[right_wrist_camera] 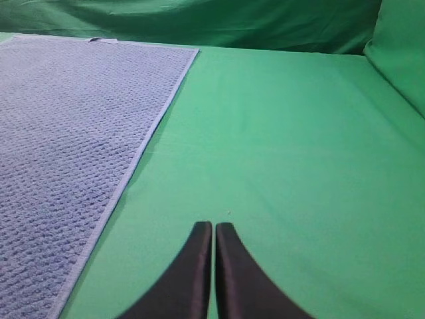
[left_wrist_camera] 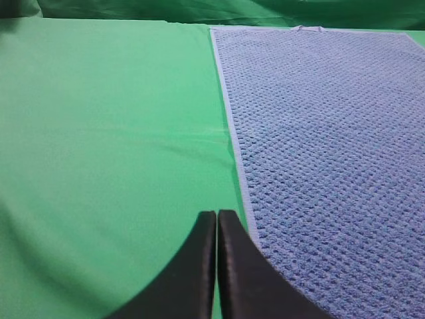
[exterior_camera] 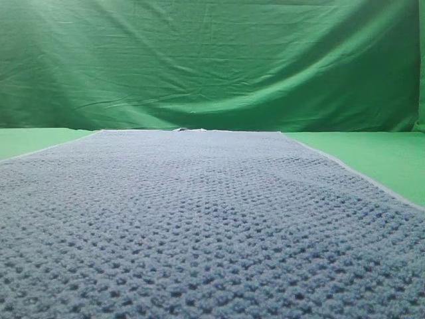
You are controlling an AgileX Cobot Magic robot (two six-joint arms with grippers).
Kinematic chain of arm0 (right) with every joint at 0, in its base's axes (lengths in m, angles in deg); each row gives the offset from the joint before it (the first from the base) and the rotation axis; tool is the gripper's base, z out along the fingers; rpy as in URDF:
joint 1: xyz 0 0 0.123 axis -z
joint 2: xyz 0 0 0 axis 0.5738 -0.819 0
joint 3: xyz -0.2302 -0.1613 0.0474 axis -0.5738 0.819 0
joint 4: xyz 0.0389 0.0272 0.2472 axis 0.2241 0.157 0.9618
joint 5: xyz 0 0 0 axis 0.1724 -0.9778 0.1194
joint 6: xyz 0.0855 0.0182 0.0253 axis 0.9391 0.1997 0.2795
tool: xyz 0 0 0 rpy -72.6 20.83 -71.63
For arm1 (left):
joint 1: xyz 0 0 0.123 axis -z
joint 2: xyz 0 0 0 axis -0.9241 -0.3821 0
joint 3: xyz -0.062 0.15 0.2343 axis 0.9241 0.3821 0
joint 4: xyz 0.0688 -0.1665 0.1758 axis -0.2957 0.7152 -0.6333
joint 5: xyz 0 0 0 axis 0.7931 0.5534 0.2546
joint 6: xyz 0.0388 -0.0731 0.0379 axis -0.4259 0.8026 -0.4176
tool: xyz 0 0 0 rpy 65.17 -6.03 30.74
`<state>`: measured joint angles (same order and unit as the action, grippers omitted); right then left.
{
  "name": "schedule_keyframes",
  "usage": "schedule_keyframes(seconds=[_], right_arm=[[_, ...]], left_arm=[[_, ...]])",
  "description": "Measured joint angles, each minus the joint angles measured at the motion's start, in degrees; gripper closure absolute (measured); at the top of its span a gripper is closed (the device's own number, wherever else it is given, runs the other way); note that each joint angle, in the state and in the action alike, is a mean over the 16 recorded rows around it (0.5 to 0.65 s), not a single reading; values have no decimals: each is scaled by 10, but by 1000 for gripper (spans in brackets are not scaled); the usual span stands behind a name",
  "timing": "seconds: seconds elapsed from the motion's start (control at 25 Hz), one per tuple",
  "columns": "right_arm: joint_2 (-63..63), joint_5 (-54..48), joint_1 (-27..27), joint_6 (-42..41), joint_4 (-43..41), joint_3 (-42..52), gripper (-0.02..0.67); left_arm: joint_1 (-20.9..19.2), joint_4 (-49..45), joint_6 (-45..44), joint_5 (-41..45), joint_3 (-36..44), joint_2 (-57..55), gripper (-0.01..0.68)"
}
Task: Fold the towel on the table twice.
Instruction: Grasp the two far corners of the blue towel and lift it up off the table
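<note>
Exterior high view: blue-grey waffle-weave towel (exterior_camera: 199,219) flat, unfolded on green table (exterior_camera: 385,159); both pincers together, empty.

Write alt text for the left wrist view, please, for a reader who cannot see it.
The left gripper, its black fingers shut together, sits over the bare green table just left of the towel's pale hem. The blue-grey waffle-weave towel lies flat and unfolded, filling the right side up to the wrinkled green backdrop.

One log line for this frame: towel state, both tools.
towel: flat, unfolded on table | left tool: shut, empty, beside towel's edge | right tool: shut, empty, over table
</note>
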<state>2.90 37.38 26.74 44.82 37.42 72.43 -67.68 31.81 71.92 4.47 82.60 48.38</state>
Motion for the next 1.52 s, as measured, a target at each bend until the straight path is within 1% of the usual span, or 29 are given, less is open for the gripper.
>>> schedule_keyframes(seconds=[1.04, 1.24, 1.52], right_arm=[[0, 4, 0, 0, 2, 0, 649], [0, 31, 0, 0, 12, 0, 649], [0, 93, 0, 0, 29, 0, 649]], left_arm=[[0, 0, 0, -7, 0, 0, 673], [0, 0, 0, -53, 1, 0, 673], [0, 3, 6, -158, 1, 0, 673]])
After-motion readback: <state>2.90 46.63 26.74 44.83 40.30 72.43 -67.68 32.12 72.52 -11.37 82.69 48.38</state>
